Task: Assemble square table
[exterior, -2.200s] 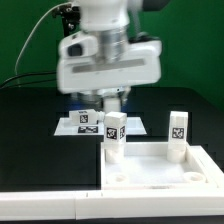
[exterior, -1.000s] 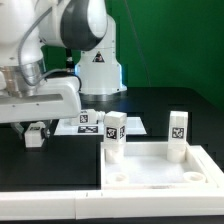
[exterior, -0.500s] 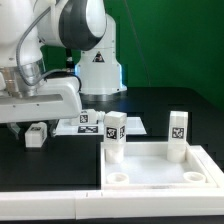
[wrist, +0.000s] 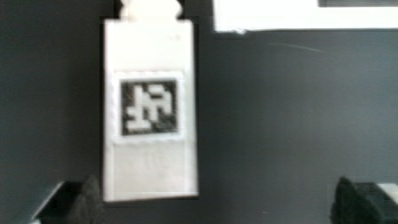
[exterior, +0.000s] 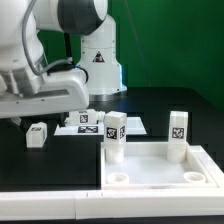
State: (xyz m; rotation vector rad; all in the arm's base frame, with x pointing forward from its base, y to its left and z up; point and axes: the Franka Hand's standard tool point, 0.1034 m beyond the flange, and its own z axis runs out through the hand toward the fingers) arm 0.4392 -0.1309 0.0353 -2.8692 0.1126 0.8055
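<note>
Black tabletop (wrist: 285, 120), gripper (wrist: 217, 202) spread wide, gripping nothing, white leg (wrist: 151, 110) lying flat beneath it

Four legs (exterior: 114, 137), one square slab (exterior: 160, 195), one marker board (exterior: 88, 122).

Smooth white plastic legs (exterior: 113, 137); matt black table (exterior: 160, 105).

Slab (exterior: 152, 168) rim-up; first leg (exterior: 114, 136), second leg (exterior: 178, 134) upright at far corners; third leg (exterior: 37, 135) flat, ext. view's left.
</note>
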